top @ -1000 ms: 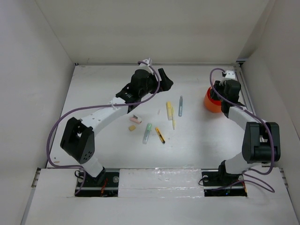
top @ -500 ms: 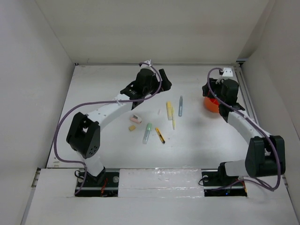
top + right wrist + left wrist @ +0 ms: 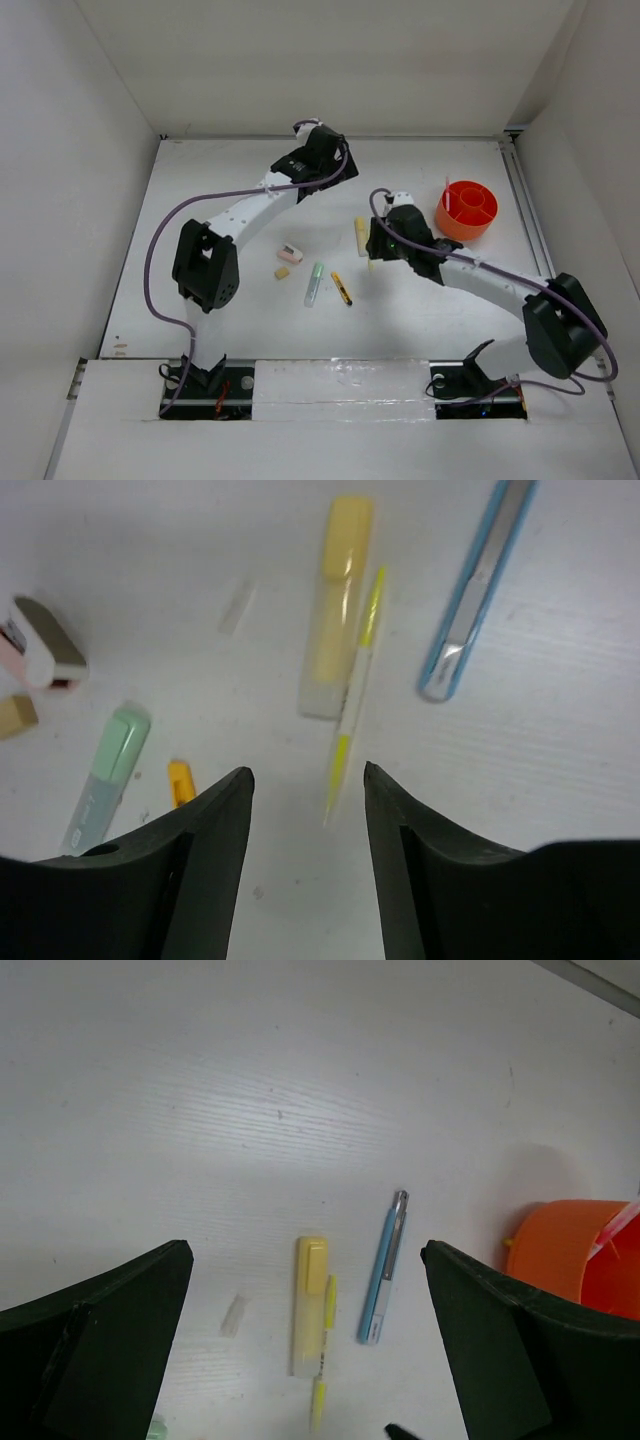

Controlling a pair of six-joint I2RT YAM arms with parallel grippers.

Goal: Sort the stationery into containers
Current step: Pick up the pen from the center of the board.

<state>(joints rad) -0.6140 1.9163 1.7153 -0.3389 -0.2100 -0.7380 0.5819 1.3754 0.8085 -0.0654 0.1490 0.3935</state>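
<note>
The orange pot (image 3: 467, 210) stands at the far right with a thin red pen upright in it; it also shows in the left wrist view (image 3: 570, 1260). My right gripper (image 3: 380, 246) is open, low over the thin yellow pen (image 3: 356, 695), whose tip lies between the jaws (image 3: 307, 780). Beside it lie the yellow marker (image 3: 338, 610) and the grey-blue pen (image 3: 480, 590). The pink stapler (image 3: 290, 254), tan eraser (image 3: 283, 272), green marker (image 3: 315, 284) and yellow-black pen (image 3: 342, 289) lie to the left. My left gripper (image 3: 320, 152) is open, empty and held high (image 3: 307, 1285).
A small clear cap (image 3: 233, 1315) lies left of the yellow marker. White walls close in the table on the left, far and right sides. The right arm's links stretch across the table's near right part.
My right arm has swung left from the orange pot to the pens, uncovering the pot. My left arm has turned and come down a little.
</note>
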